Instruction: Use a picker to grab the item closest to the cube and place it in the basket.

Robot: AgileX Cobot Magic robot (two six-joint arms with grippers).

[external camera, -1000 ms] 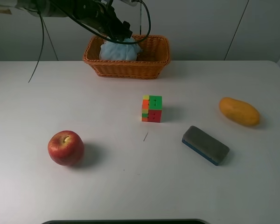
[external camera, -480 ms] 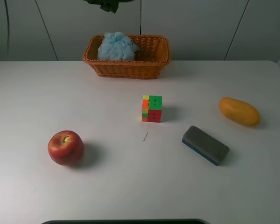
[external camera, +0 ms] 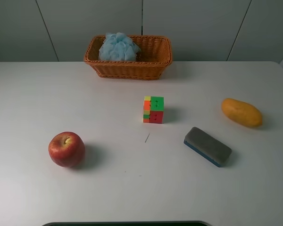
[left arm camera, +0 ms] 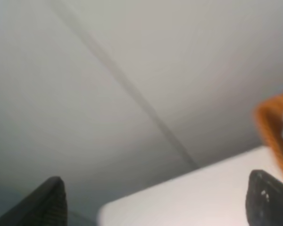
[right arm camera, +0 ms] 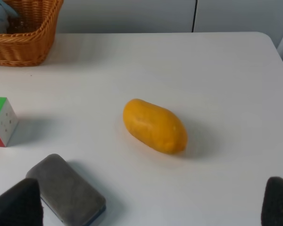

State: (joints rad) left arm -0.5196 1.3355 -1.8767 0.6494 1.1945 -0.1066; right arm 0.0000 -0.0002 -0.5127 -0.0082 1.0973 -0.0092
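Observation:
The multicoloured cube [external camera: 153, 109] stands mid-table; it also shows in the right wrist view [right arm camera: 1, 121]. A grey eraser with a blue base [external camera: 207, 146] lies to its lower right, also in the right wrist view [right arm camera: 66, 193]. The wicker basket [external camera: 128, 67] at the back holds a light-blue puff [external camera: 118, 47]. Neither arm shows in the exterior high view. My left gripper [left arm camera: 160, 202] is open and empty, facing the wall, with the basket's edge [left arm camera: 273, 127] beside it. My right gripper [right arm camera: 146, 207] is open and empty above the table near the eraser.
A red apple [external camera: 66, 149] sits front left. A yellow-orange mango [external camera: 241, 112] lies at the right, also in the right wrist view [right arm camera: 153, 125]. A small dark mark [external camera: 146, 137] is on the white table below the cube.
The left arm, which was over the basket by the blue puff, has lifted up and out of the exterior high view. The puff stays in the basket.

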